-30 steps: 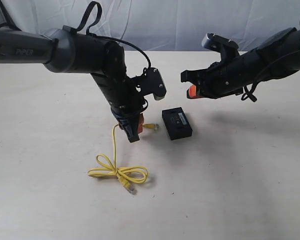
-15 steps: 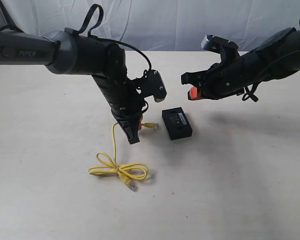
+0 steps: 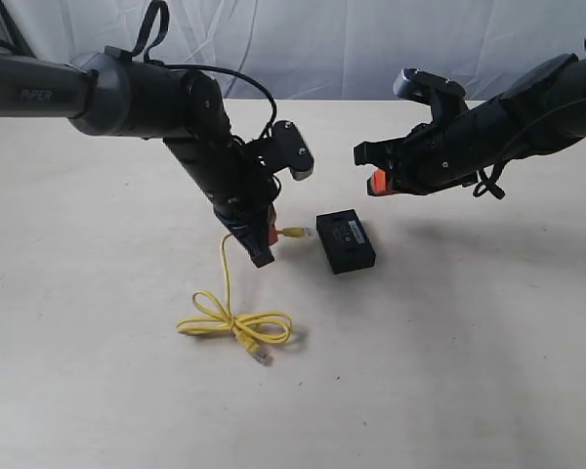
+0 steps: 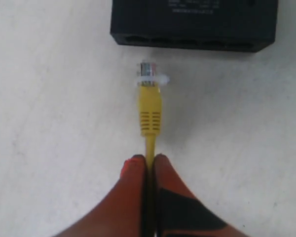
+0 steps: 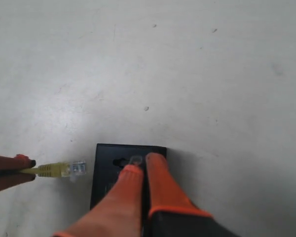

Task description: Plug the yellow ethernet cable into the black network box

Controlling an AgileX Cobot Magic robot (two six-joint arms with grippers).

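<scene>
Your left gripper [image 4: 149, 165] has its jaws pinched on the yellow ethernet cable [image 4: 150, 111], plug near the black network box [image 4: 192, 22]. The right gripper [image 5: 143, 165] hovers, jaws closed, empty. Next, align plug with port and push.

The black network box [image 4: 193, 24] is cut off by the left wrist picture's edge, so only its port side and a strip of white print show, too blurred to read. In the right wrist view, the right gripper [image 5: 140, 167] covers part of the box's top (its label is hidden there). The yellow ethernet cable [image 3: 236, 327] lies in loose, open loops on the table.
</scene>
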